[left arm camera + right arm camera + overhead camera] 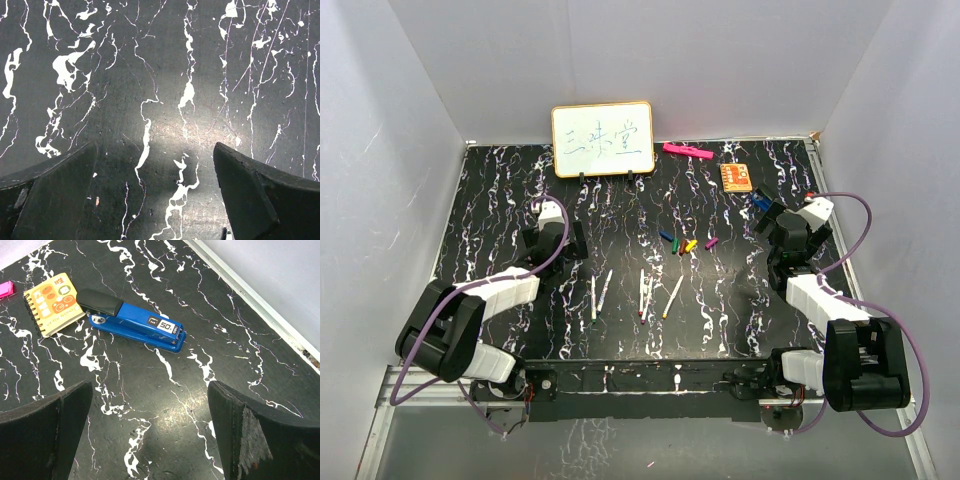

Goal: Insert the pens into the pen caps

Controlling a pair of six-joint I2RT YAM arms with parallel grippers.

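Five white-barrelled pens lie in the middle of the black marbled table: two on the left (592, 299) (606, 287) and three on the right (642, 293) (672, 296). Several small coloured pen caps (682, 243) lie in a loose cluster just behind them, including a green one (665, 237) and a purple one (711, 242). My left gripper (555, 243) is open and empty, left of the pens; its wrist view (155, 190) shows only bare table. My right gripper (773, 226) is open and empty, right of the caps, also over bare table (150, 425).
A blue stapler (132, 322) and an orange spiral notebook (52, 302) lie just beyond my right gripper. A pink marker (686, 151) and a small whiteboard (603, 140) stand at the back. White walls enclose the table; its right edge (260, 300) is close.
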